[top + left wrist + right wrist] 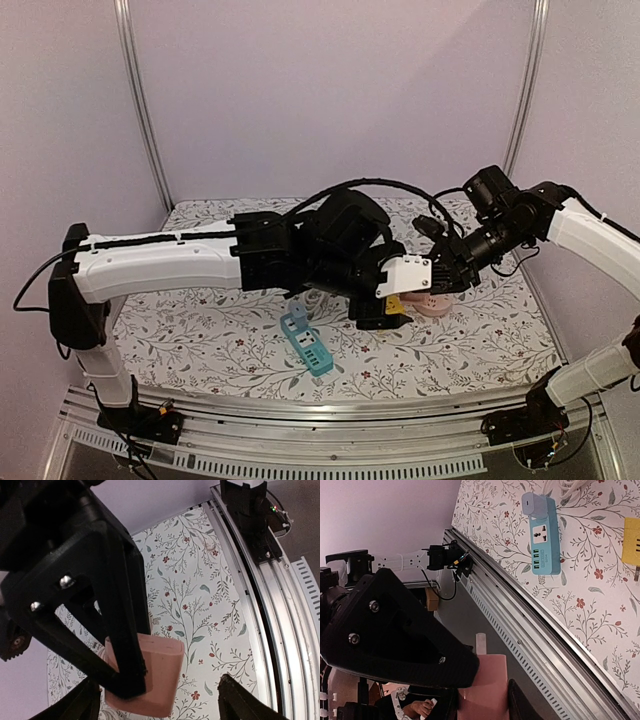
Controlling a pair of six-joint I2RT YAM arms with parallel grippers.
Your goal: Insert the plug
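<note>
Pink plug [432,303] sits near the middle of the top view, where the left arm [160,265] and right arm [590,235] meet above the flowered desk [200,330]. Their tips overlap there, so this view does not show who holds it. A blue strip [307,345] lies flat on the desk, nearer the front edge and to the left of the plug, well apart from it. It lies just in front of the left arm's wrist, so it is nearer that arm.

Left wrist view: the left fingers [240,704] show as two dark tips at the bottom of the frame, apart, with the plug between them. The right-hand tip is clear of the plug, and the other is partly hidden. A big black finger from the other arm crosses the plug's left side.

Right wrist view: the right fingers [395,630] are clamped on the plug at the bottom of the frame, held in the air. A pale pin on the plug points up the frame. The strip lies up and to the right, past the metal rail [520,630], with its long axis running up the frame. A white adapter [532,502] fills its far end.

The plug likely has to travel leftward and down to the strip, pin first.
</note>
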